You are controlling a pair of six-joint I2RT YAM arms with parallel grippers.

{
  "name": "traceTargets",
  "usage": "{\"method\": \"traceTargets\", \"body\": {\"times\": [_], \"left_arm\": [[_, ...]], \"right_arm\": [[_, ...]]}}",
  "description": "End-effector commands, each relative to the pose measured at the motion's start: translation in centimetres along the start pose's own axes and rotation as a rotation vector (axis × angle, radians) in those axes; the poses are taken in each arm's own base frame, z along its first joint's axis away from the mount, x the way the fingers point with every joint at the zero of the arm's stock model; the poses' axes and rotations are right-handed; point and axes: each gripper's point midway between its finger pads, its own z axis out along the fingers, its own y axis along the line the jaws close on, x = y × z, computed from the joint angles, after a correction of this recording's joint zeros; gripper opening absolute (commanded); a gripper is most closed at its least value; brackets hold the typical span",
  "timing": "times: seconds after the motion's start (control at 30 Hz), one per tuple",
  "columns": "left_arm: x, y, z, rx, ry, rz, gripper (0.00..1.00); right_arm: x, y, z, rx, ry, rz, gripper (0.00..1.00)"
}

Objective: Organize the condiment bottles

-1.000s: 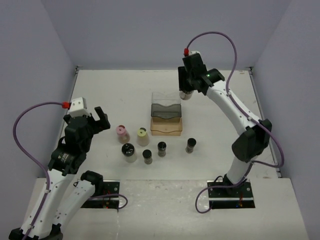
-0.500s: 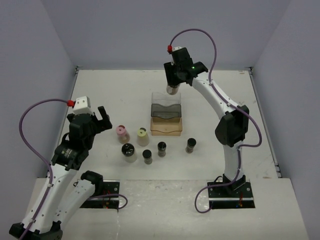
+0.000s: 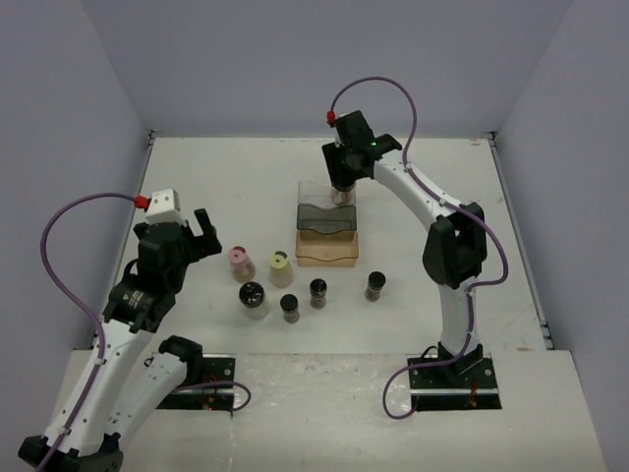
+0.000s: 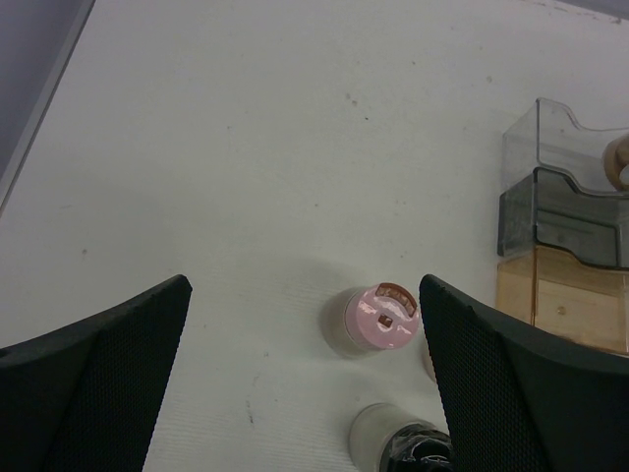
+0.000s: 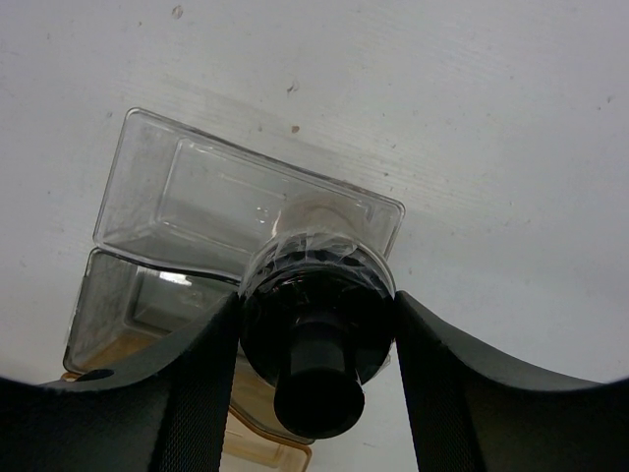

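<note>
A black-capped clear spice jar [image 5: 314, 324] is clamped between the right jaws, which close on its sides. It sits over the clear top tier [image 5: 197, 197] of a stepped clear, grey and tan plastic rack [image 3: 326, 236] at the middle of the white bench [image 3: 216, 177]. Whether the jar's base touches the tier cannot be told. The left jaws hang wide open and empty above the bench. A pink-capped jar [image 4: 379, 317] stands upright below them, between the two fingers in the wrist view. Just beside it stands a yellow-green-capped jar [image 3: 280, 264]. Nearer the arm bases, a stout black-capped jar [image 3: 252, 295] and three slimmer black-capped jars [image 3: 317, 291] stand apart in a loose row, all in front of the rack.
</note>
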Motion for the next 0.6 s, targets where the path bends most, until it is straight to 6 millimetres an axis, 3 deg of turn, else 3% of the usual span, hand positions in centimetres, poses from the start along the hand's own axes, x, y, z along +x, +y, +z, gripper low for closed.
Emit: {"method": "traceTargets", "body": {"times": [0.0, 0.27, 0.5, 0.57], "left_arm": [[-0.4, -0.6, 0.1, 0.019, -0.015, -0.009, 1.0], [-0.3, -0.6, 0.2, 0.022, -0.012, -0.007, 1.0], [-0.2, -0.9, 0.5, 0.03, 0.0, 0.0, 1.0], [-0.1, -0.9, 0.5, 0.031, 0.002, 0.002, 1.0]], "right_arm": [[-3.1, 0.0, -2.4, -0.013, -0.112, -0.013, 0.0], [-2.4, -0.7, 1.1, 0.025, -0.058, -0.032, 0.0], [-2.9, -0.8, 2.3, 0.033, -0.061, -0.045, 0.0], [-3.1, -0.9, 2.7, 0.036, -0.064, -0.051, 0.05]]}}
